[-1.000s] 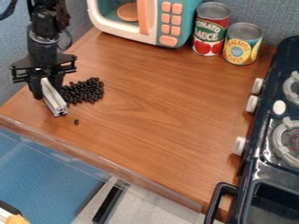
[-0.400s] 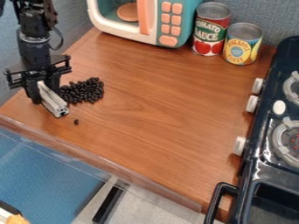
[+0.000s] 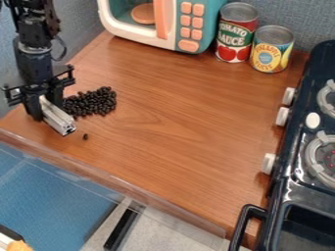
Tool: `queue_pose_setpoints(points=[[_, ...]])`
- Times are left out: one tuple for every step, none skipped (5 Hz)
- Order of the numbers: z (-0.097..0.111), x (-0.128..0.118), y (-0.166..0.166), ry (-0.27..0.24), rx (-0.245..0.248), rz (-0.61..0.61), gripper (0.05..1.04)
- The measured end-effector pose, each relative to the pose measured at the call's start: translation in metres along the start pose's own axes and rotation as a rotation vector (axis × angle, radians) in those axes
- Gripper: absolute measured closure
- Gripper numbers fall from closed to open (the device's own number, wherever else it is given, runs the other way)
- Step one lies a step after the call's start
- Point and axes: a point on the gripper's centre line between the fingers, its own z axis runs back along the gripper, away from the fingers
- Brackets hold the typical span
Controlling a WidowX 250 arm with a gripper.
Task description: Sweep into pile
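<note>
The claw and metal bar have edged left and toward the camera.

We see our black arm with blocky joints; above the black gripper, a thin dark cable loops beside a rounded section with a paler band.

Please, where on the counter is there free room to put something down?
Widest: bare wood between the pile and the stove, from the cans down to the front edge. Smaller: between pile and microwave. Crowded: the view's left, with hand, bar, pile and one loose bean.
</note>
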Motion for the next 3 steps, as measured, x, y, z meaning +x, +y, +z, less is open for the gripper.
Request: queue_pose_setpoints(points=[[-0.008,0.002,0.003,-0.030,0.014,0.024,0.691],[-0.017,0.004,0.003,-0.048,0.024,0.033,0.691],[-0.019,0.004,0.005,-0.060,0.036,0.039,0.691]])
